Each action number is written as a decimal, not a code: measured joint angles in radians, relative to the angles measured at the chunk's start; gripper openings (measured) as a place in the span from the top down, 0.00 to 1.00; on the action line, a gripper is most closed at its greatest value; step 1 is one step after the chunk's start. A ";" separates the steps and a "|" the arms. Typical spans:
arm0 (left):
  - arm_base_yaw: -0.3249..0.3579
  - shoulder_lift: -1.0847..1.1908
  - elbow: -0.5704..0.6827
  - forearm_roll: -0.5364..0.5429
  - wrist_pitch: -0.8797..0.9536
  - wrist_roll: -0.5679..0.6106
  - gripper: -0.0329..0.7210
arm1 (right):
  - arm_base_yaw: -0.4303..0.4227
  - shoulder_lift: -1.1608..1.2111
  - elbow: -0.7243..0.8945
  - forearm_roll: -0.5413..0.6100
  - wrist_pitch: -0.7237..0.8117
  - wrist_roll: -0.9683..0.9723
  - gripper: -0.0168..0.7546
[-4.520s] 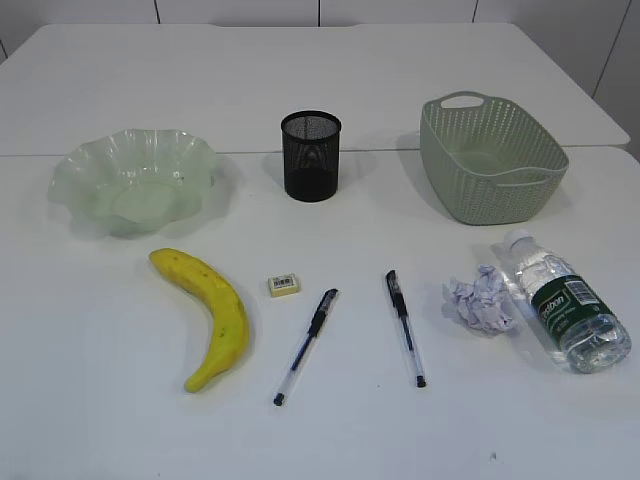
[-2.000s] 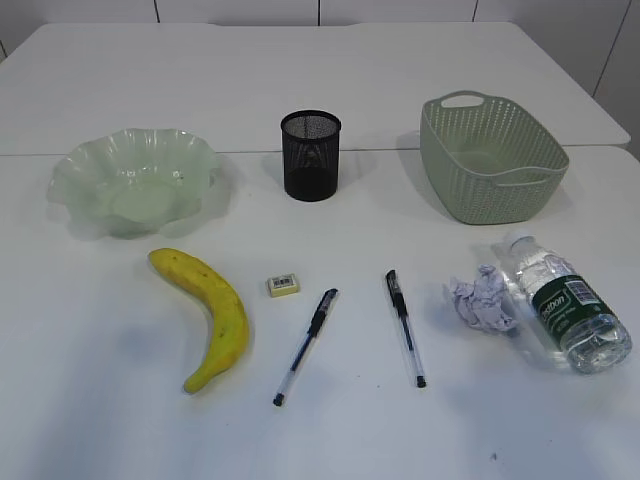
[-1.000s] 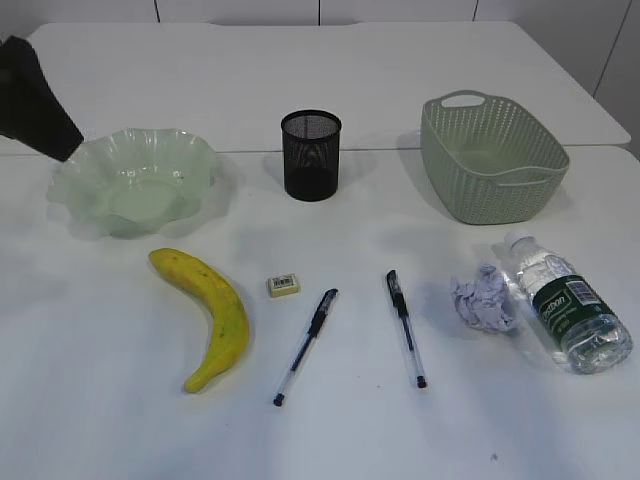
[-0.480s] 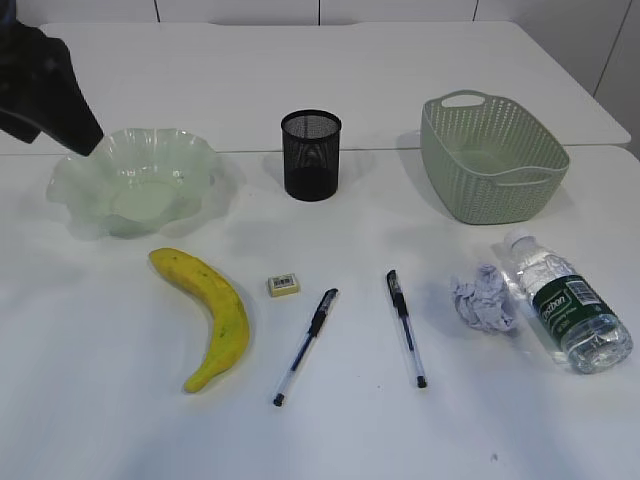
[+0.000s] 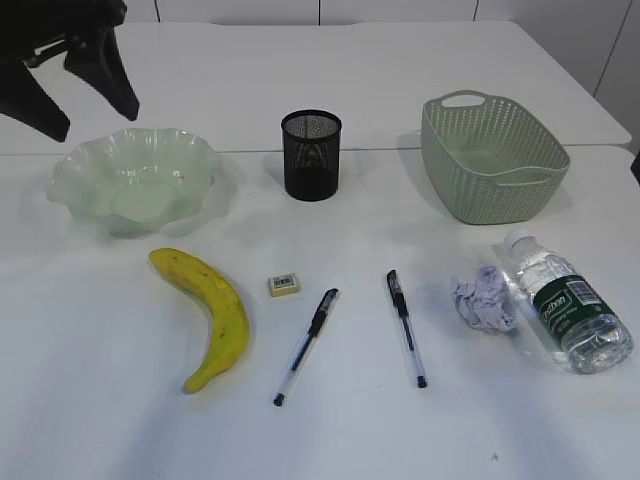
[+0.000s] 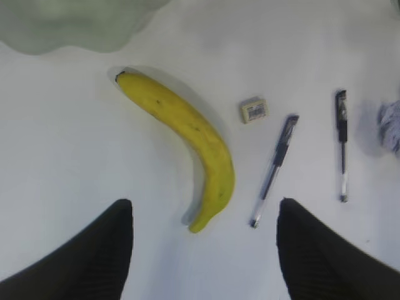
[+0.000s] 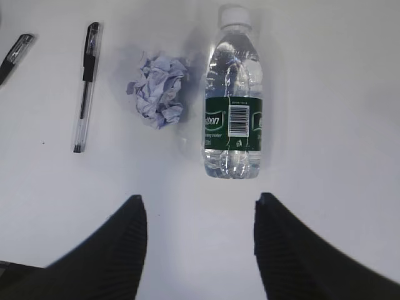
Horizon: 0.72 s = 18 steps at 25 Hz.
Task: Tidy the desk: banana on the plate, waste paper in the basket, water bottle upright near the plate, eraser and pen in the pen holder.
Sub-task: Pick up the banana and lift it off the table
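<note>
The banana (image 5: 215, 310) (image 6: 187, 125) lies on the desk (image 5: 100, 400) in front of the pale green plate (image 5: 70, 170). My left gripper (image 5: 90, 110) (image 6: 204, 209) hangs open high over the plate's back left, holding nothing. The eraser (image 5: 284, 284) and two pens (image 5: 306, 345) (image 5: 406, 325) lie mid-desk, in front of the black pen holder (image 5: 311, 155). The waste paper (image 5: 483, 300) (image 7: 157, 87) sits beside the water bottle (image 5: 570, 315) (image 7: 232, 100), which lies on its side. My right gripper (image 7: 200, 199) hovers open above the desk near the bottle's base. The basket (image 5: 480, 185) stands at the back right.
A second white table (image 5: 330, 70) adjoins the desk behind the plate, holder and basket. Bare white tabletop runs along the front edge below the banana and pens.
The left arm has come in from the left edge of the exterior view and moved right, above the plate's back corner. Nothing on the desk has moved.
</note>
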 joint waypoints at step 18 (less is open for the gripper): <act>0.000 0.204 0.000 -0.153 -0.055 -0.113 0.29 | 0.000 0.031 -0.002 0.028 -0.002 0.002 0.44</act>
